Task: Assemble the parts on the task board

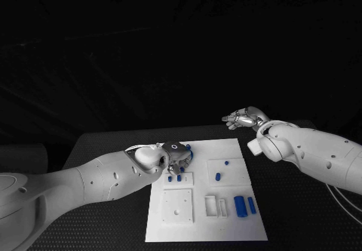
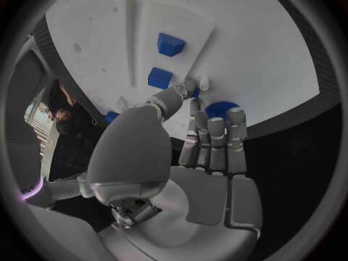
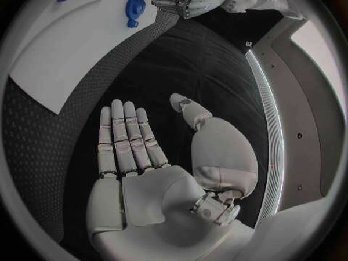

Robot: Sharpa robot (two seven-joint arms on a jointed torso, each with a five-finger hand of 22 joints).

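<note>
Hovering over the far left corner of the task board (image 1: 234,157), the left hand (image 1: 175,157) has fingers extended and a small blue part pinched between thumb and index finger, fingertips near a round blue part (image 2: 220,109). The right hand (image 1: 245,119) hangs open, well off the board's far edge. Judged early: loose blue parts (image 1: 242,205) lie near the board's front, others (image 1: 217,176) stand mid-board. Whether those are fully seated cannot be told.

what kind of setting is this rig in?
Likely a lab test bench, not a home or a factory line. A white task board with small blue parts sits on a black table, and white arms work over it; the left robot hand is above the board.
</note>
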